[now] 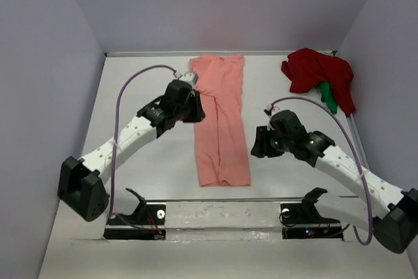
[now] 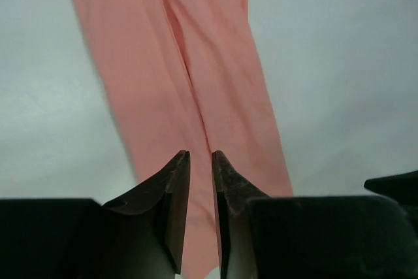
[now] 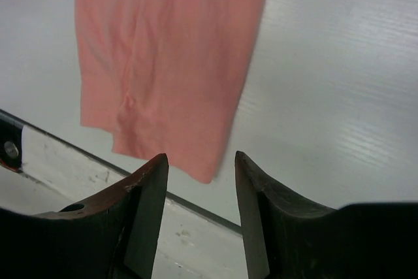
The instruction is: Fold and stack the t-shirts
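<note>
While both pairs of fingers stand parted with nothing between them, the left gripper [image 2: 200, 156] narrowly and the right gripper [image 3: 199, 158] wider, the salmon-pink t-shirt [image 1: 221, 122] lies along the tabletop [image 1: 130, 83] as a long strip, sides folded in. The left gripper hangs over the strip's left edge; the right sits just beside its right edge. Next, I judge, comes the crosswise fold: each must pinch a near corner and carry it to the far end. The dark red t-shirt [image 1: 317, 70] and green t-shirt [image 1: 328, 99] lie heaped in the far right corner.
</note>
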Controlling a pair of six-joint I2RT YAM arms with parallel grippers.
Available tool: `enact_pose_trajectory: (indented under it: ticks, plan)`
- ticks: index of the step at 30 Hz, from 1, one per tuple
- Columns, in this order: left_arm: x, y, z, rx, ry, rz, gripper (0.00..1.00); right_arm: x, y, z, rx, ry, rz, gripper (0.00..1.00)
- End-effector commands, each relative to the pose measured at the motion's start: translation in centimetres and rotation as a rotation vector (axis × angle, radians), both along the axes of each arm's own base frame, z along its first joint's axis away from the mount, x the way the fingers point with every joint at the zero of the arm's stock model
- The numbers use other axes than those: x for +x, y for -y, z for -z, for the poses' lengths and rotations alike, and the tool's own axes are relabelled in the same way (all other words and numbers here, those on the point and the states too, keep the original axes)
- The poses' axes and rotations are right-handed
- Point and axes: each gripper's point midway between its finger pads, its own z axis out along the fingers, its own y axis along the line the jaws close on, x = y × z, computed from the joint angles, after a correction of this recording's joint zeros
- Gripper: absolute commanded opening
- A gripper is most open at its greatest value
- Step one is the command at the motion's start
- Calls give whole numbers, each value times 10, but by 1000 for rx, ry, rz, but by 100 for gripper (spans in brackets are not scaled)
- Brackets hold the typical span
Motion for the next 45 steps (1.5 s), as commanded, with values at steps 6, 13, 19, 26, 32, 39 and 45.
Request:
enact_pose_trajectory:
  ticks: [6,13,19,26,32,39,45]
  plan:
    - [-126,-12,71,-256,-240,77,31,-61,-26,30,209,-161,6,55]
    - [-153,-17,101,-277,-328,72,34,-67,-33,52,143,-190,28,57]
    - [-165,-21,125,-254,-380,79,34,-61,-37,54,151,-182,48,57]
    - [-177,-16,128,-265,-380,127,34,-61,-53,56,151,-176,-42,44]
    - [-175,-13,130,-261,-377,132,33,-53,-85,54,124,-174,-123,0]
    - [-177,-13,139,-252,-389,135,33,-45,-127,57,62,-159,-196,0]
    - [-179,-14,142,-247,-393,137,33,-40,-145,61,45,-164,-213,0]
